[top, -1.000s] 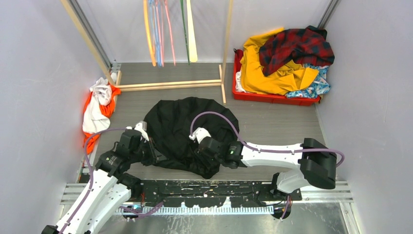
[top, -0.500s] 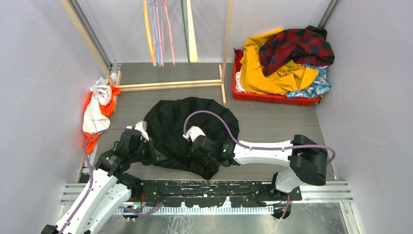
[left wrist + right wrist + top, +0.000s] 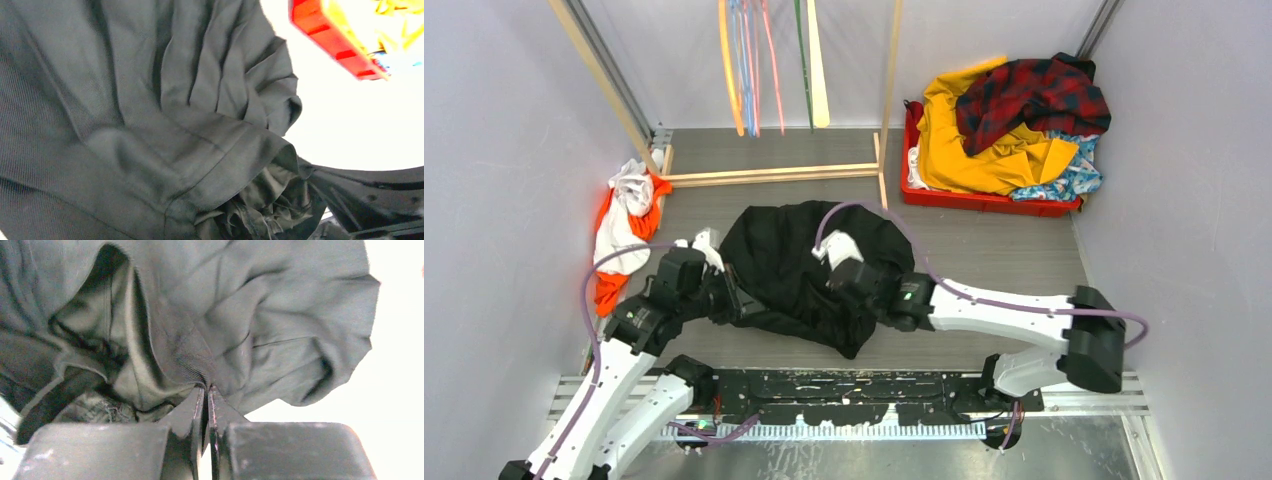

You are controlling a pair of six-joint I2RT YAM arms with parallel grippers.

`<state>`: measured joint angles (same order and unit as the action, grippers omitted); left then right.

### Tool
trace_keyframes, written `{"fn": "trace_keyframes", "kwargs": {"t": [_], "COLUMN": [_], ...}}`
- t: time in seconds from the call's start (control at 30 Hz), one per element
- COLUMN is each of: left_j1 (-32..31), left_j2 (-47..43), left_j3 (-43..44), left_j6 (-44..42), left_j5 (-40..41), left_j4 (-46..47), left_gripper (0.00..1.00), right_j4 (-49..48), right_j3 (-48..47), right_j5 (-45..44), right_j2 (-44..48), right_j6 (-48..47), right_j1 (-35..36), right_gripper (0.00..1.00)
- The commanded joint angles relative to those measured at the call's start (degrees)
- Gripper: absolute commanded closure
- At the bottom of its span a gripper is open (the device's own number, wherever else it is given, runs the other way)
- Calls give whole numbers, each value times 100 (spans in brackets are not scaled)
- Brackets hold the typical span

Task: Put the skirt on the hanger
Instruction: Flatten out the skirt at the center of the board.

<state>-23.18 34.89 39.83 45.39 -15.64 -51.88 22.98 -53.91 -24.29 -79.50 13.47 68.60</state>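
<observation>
Black garment (image 3: 804,265) is being pinched by the clenched left gripper (image 3: 724,298) and right gripper (image 3: 206,390), wanting an even pull, while other clothes are lying far beyond their fingers in the red bin (image 3: 984,201).

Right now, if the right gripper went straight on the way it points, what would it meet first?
The black garment: the right gripper has its fingers shut on a fold of it, so no gap lies ahead. What lies behind the cloth is hidden.
</observation>
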Motion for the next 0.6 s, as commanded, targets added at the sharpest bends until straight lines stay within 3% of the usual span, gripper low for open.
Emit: {"fn": "trace_keyframes", "kwargs": {"t": [0.0, 0.23, 0.57], "left_j1": [-12, -11, 141], "left_j2": [350, 955, 1869], "left_j3": [976, 2490, 4837], "left_j6": [-336, -746, -1394], "left_j5": [2, 421, 1336], "left_j4": [5, -266, -854], "left_gripper": [92, 91, 90], "right_j4": [706, 2129, 2808], "right_j3": [-960, -2232, -3849], "right_j5": [-716, -1259, -1103], "right_j2": [889, 1253, 855], "right_j6": [434, 568, 617], "right_j1": [-420, -852, -1928], "right_gripper": [90, 93, 97]}}
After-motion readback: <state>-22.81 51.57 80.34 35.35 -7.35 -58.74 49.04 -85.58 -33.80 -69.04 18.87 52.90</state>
